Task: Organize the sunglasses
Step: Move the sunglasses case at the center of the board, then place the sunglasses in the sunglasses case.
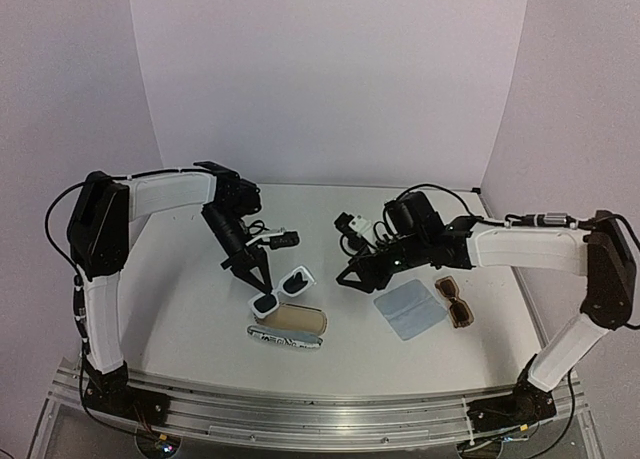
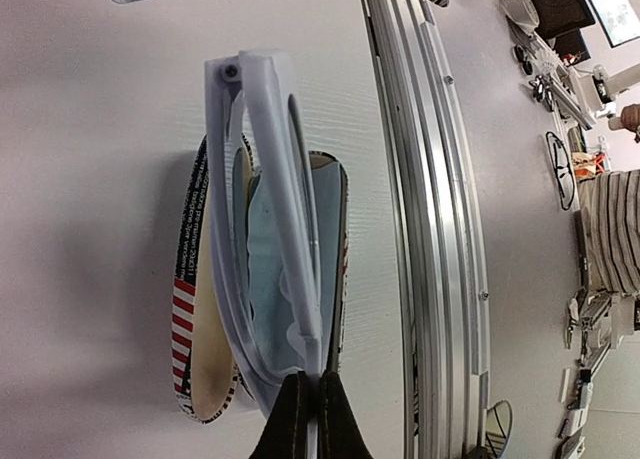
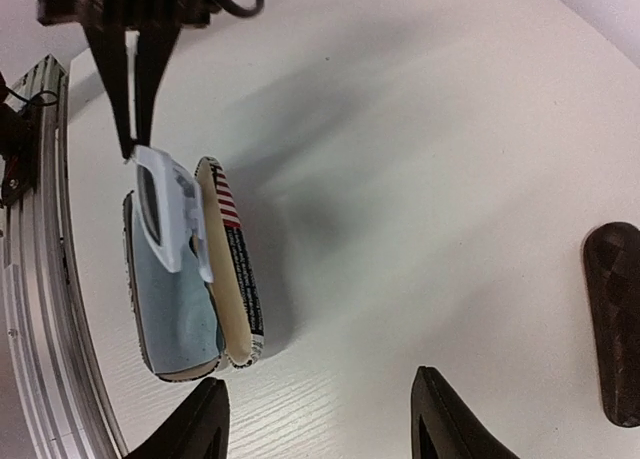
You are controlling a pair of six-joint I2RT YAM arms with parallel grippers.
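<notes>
The white sunglasses (image 1: 285, 289) hang just over the open stripe-patterned case (image 1: 290, 327), which has a light-blue cloth (image 2: 270, 249) lying in it. My left gripper (image 2: 307, 404) is shut on the middle of the white frame (image 2: 265, 179). In the right wrist view the white pair (image 3: 160, 209) sits above the case (image 3: 235, 269). My right gripper (image 3: 320, 414) is open with nothing between its fingers, and it stands to the right of the case (image 1: 350, 277). The brown sunglasses (image 1: 455, 301) lie on the table at the right.
A square light-blue cloth (image 1: 410, 310) lies beside the brown pair. A black case (image 3: 612, 319) rests further back on the table (image 1: 200, 309). The aluminium rail (image 2: 430, 229) runs along the table's near edge, close to the striped case.
</notes>
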